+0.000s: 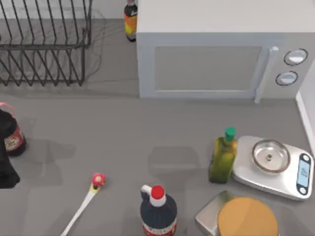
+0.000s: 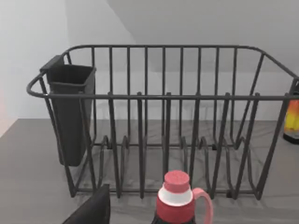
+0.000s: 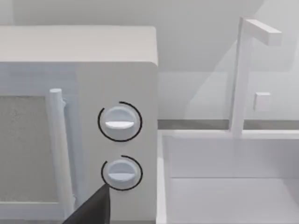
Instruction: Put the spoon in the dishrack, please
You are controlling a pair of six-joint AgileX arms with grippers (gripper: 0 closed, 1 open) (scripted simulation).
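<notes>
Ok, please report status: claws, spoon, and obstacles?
Claws not on spoon, state unclear. Spoon flat on table, front left. Rack back left. Red-capped bottle stands between them.

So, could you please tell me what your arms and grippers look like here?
The left gripper appears in the left wrist view as a plain black, matte, wedge-shaped piece with a slanted edge. The right gripper looks the same in the right wrist view. I see no cables or markings on either piece.

dishrack (image 2: 163, 95): dark matt metal wire
spoon (image 1: 81, 209): smooth white, perhaps plastic
scale bowl (image 1: 269, 156): shiny metal
table (image 1: 123, 132): matt grey
microwave (image 1: 216, 59): smooth pale casing
</notes>
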